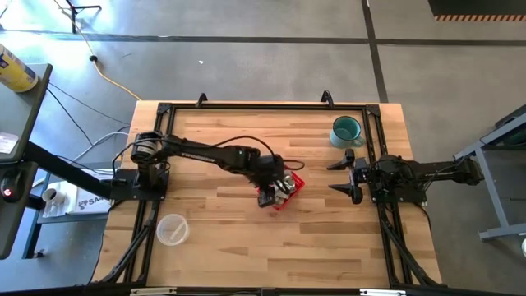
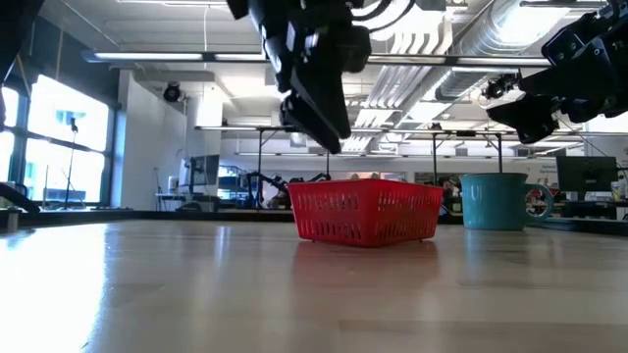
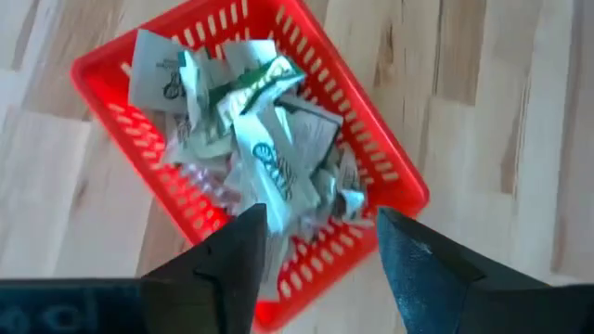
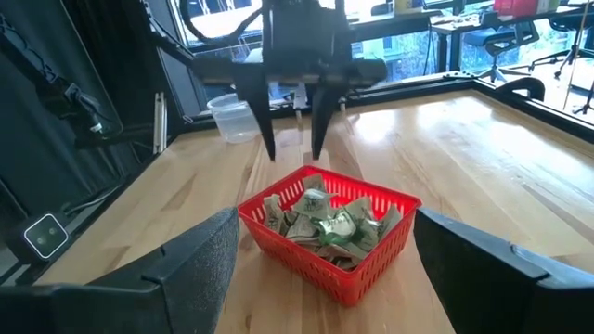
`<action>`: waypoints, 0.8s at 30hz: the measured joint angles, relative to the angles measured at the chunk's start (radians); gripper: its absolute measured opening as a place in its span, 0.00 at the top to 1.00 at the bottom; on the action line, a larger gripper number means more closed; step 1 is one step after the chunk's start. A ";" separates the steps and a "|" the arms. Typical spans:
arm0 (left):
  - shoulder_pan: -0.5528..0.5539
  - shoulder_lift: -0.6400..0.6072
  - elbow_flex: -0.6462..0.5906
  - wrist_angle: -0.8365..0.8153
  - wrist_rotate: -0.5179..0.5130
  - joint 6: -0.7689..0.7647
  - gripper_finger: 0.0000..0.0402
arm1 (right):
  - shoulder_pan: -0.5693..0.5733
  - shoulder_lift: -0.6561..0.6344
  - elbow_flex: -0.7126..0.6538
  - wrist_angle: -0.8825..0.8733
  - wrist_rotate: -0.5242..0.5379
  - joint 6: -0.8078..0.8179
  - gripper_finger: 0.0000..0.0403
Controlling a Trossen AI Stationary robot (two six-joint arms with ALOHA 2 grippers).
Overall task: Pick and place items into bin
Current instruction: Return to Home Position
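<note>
Many packets fill the basket, so we see the left gripper spread, empty above it; right gripper, seemingly parted, waits aside.

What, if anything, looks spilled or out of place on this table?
Nothing is spilled. The crumpled green-and-white packets lie heaped inside the red plastic mesh basket, which sits askew on the wooden table. The left gripper hovers open above it; the right gripper waits open off to the right.
</note>
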 joint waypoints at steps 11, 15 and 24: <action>-0.010 -0.001 0.227 -0.205 -0.046 0.141 0.39 | 0.000 0.000 0.000 0.000 0.000 0.000 0.22; -0.014 -0.020 0.228 -0.123 0.019 0.202 0.39 | 0.000 0.000 0.000 0.000 0.000 0.000 0.22; -0.012 -0.234 0.079 -0.228 -0.012 0.204 0.39 | 0.000 0.000 0.000 0.000 0.000 0.000 0.22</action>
